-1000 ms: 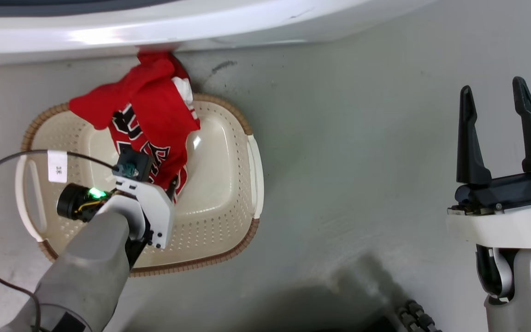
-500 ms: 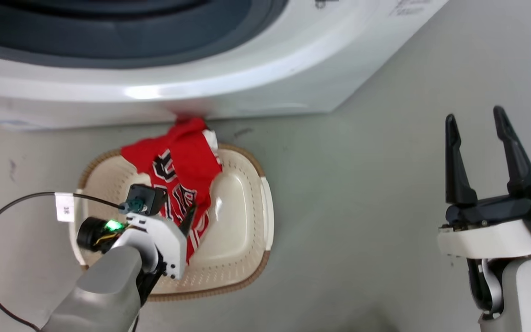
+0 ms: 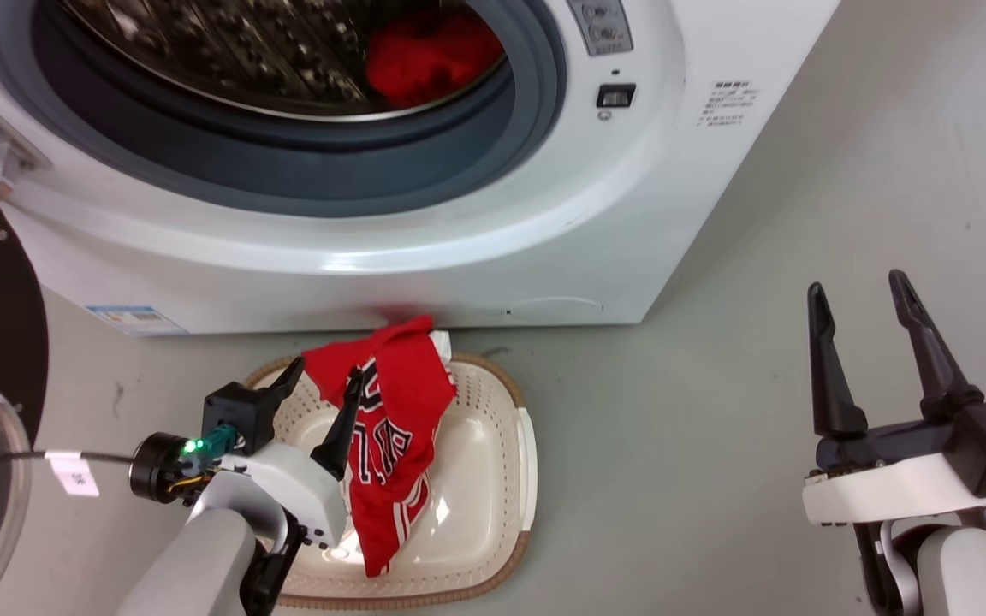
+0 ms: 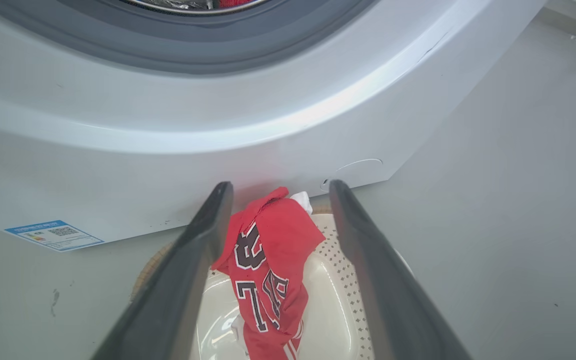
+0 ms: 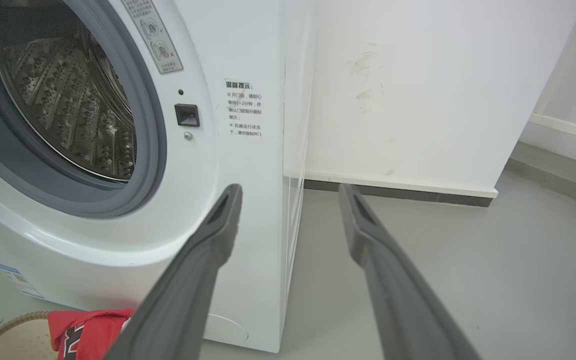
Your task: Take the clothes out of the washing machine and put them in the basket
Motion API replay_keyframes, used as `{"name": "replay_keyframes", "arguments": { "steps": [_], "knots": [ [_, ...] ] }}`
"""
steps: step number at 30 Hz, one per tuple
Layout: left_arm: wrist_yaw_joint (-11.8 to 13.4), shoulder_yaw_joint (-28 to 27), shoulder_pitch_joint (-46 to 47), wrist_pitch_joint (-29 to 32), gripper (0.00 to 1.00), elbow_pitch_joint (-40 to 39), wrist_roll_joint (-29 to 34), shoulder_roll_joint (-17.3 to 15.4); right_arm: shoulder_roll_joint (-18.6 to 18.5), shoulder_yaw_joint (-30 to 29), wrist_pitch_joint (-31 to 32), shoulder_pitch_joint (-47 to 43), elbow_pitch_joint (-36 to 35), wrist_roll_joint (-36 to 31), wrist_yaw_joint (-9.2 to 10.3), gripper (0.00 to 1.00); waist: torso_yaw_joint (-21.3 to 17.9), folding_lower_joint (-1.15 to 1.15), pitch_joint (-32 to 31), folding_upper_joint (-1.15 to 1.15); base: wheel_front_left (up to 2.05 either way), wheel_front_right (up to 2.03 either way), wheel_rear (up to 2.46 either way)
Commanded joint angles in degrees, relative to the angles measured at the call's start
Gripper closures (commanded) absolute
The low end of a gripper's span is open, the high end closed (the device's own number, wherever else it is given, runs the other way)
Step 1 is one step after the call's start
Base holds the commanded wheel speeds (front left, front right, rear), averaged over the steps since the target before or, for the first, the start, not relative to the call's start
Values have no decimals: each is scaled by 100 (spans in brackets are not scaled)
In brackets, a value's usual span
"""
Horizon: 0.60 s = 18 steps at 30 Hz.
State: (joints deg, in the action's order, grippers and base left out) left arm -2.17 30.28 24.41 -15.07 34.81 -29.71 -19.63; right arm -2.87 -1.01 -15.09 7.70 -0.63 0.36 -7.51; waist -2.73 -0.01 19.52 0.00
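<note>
Head camera has tilted up, revealing the washer (image 3: 544, 239), red cloth (image 3: 429, 56) waiting in its drum (image 3: 270, 60); left gripper (image 3: 328, 370) has opened off the jersey (image 3: 394, 428), now draped in the basket (image 3: 527, 445); left wrist: jaws apart, empty, jersey over the far rim; right wrist: right gripper (image 5: 289, 187) wide, holding nothing; roughly halfway, I'd judge.

left end effector (image 3: 326, 374): jaws apart | right end effector (image 3: 856, 287): jaws apart, level
</note>
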Motion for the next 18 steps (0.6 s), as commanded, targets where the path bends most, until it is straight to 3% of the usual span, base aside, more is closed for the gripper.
{"name": "replay_keyframes", "arguments": {
  "steps": [1,11,18],
  "knots": [
    [29,-141,-158,-14,0,-209,180,15,-3,14,-12,-87,24,1,4,0,37,1,-174,0,0,0,0],
    [-96,-1112,-729,-14,0,-1300,1036,107,-1,126,-12,-141,-9,146,4,0,-135,1,-209,0,0,0,0],
    [-327,-1438,-141,-14,0,-1497,1172,-138,-2,151,-12,6,-77,272,4,0,-460,1,374,0,0,0,0]
  ]
}}
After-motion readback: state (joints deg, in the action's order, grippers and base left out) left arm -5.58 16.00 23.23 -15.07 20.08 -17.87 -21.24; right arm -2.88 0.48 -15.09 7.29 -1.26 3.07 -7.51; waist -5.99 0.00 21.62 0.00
